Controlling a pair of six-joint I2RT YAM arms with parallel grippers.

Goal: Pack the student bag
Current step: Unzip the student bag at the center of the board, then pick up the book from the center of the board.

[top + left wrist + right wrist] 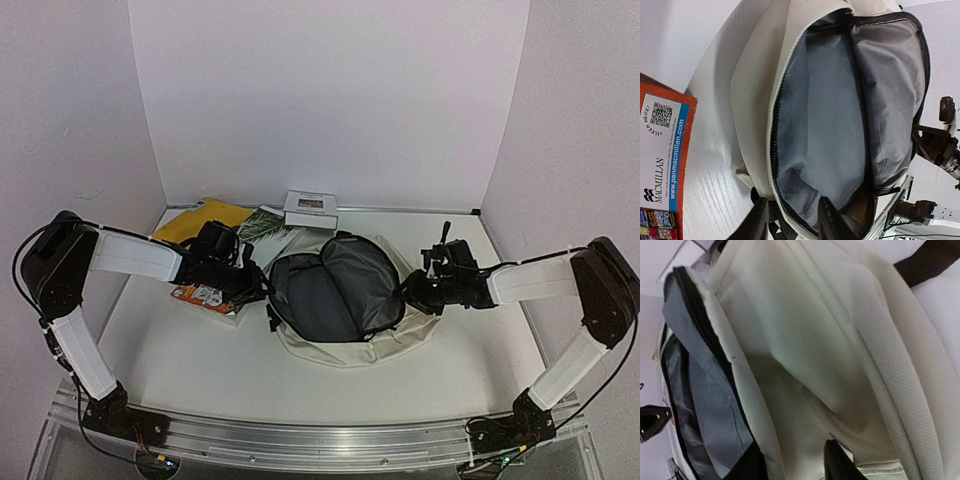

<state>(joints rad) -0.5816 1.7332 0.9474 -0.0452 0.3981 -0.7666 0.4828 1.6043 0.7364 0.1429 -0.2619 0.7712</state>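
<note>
The student bag point(345, 350), cream fabric with a dark grey lining point(335, 285), lies unzipped and gaping in the middle of the table. My left gripper point(262, 290) is at its left rim. In the left wrist view the gripper point(795, 222) is open, its fingers astride the black zipper edge point(774, 165) with gaps on both sides. My right gripper point(408, 290) is at the bag's right rim. In the right wrist view this gripper point(795, 465) is also open, with a fold of the cream outer fabric point(805, 390) lying loose between its fingers. I see only lining inside the bag.
An orange paperback point(205, 297) lies just left of the bag, under my left arm; its back cover point(665, 145) shows in the left wrist view. Behind it lie a yellow envelope point(200, 220), a palm-leaf book point(262, 225) and a white book point(310, 210). White walls enclose three sides.
</note>
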